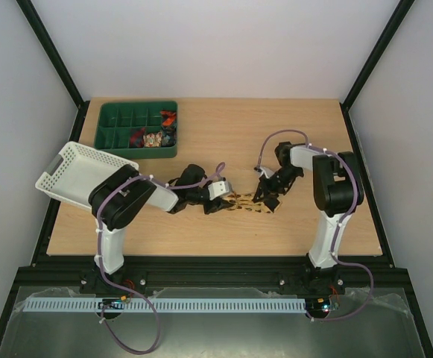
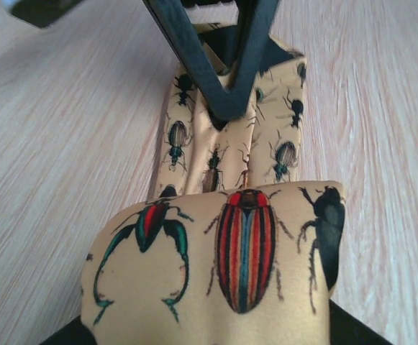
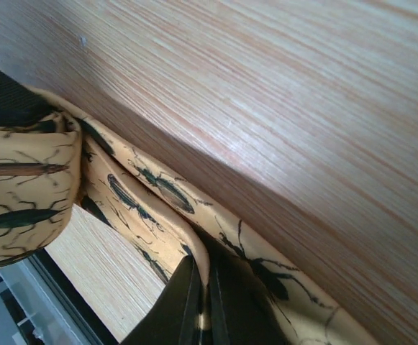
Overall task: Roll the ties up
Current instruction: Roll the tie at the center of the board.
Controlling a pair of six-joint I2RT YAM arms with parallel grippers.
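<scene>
Lab test cell: white walls (image 1: 223, 45), black frame (image 1: 53, 52).

Top view: the tie (image 1: 247, 202) is a tiny strip and its print is too small to read. Its left end vanishes under black fingers. The stuff in the green tray (image 1: 119, 138) at upper left is just coloured specks. The left arm (image 1: 123, 205) hides the near corner of the white basket (image 1: 74, 168).

Left wrist view: the tie runs off the bottom edge and covers the left gripper (image 1: 220, 203), so no idea how its jaws sit. The right gripper (image 2: 226, 108) is chopped off by the top edge. A dark shape (image 2: 43, 8) at upper left is pure blur.

Right wrist view: the tie gets cut off at the left and bottom edges. Can't identify the dark patch (image 3: 3, 93) at the left edge.
</scene>
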